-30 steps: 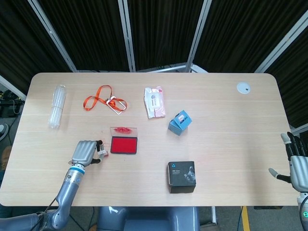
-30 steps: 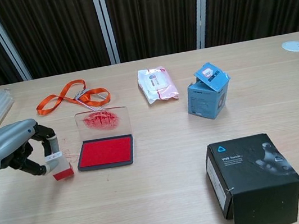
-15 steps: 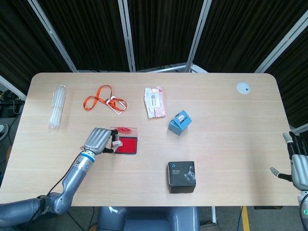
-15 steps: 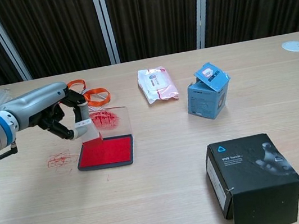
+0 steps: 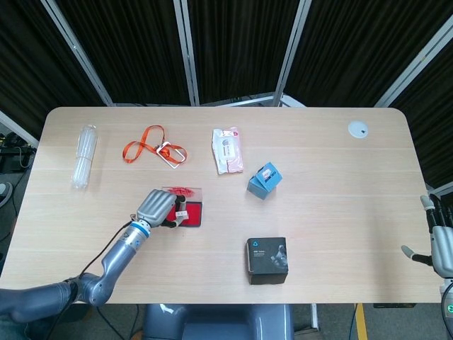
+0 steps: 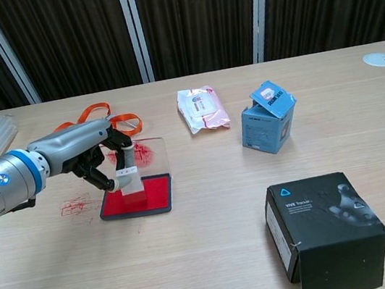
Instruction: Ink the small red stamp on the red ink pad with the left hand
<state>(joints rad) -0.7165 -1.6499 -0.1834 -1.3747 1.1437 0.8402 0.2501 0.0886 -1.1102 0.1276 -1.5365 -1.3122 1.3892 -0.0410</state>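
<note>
My left hand pinches the small red stamp between thumb and fingers. The stamp's lower end is down on the red ink pad, over its middle. The pad lies in a black tray with its clear lid standing open behind, smeared with red ink. My right hand shows only in the head view, at the table's right edge, fingers apart and holding nothing.
Red ink smears mark the table left of the pad. An orange lanyard, a clear tube bundle, a white-pink pack, a blue box, a black box and a white disc lie around.
My left hand lifted the stamp from the table left of the pad, carried it right, and brought it down onto the red pad. My right hand drifted slightly lower.
</note>
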